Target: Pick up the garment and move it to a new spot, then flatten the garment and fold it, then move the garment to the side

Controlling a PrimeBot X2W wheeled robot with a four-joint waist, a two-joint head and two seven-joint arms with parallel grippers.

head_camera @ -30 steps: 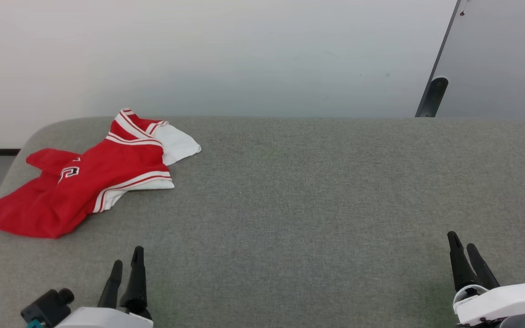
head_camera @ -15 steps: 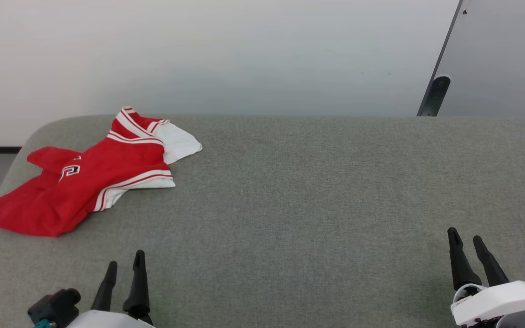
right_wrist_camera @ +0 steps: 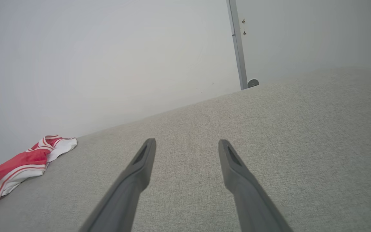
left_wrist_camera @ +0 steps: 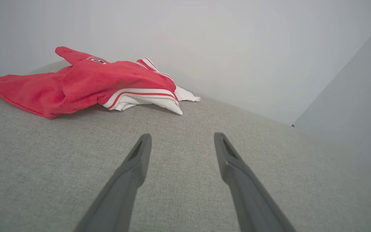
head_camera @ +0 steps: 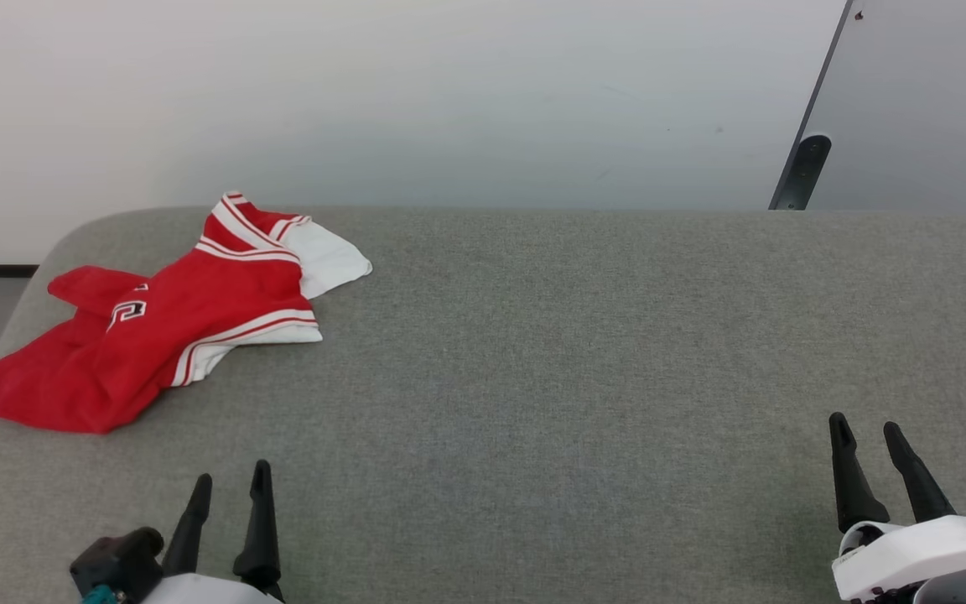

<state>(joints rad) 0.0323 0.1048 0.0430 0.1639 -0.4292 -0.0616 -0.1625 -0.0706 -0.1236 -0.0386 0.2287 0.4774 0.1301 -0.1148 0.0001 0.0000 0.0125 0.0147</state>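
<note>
Hovering empty over the near edge of the grey surface point(head_camera: 575, 377), left gripper point(head_camera: 231, 471) and right gripper point(head_camera: 864, 422) both have fingers parted, likely readied for pickup, as the garment point(head_camera: 156, 335) lies crumpled at the far-left corner, nearer the left one.

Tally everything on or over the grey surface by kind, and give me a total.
Garments: 1, the red and white jersey, lying bunched at the far left of the grey surface
Grippers: 2, the left gripper and the right gripper, both open, holding nothing
Total: 3
</note>
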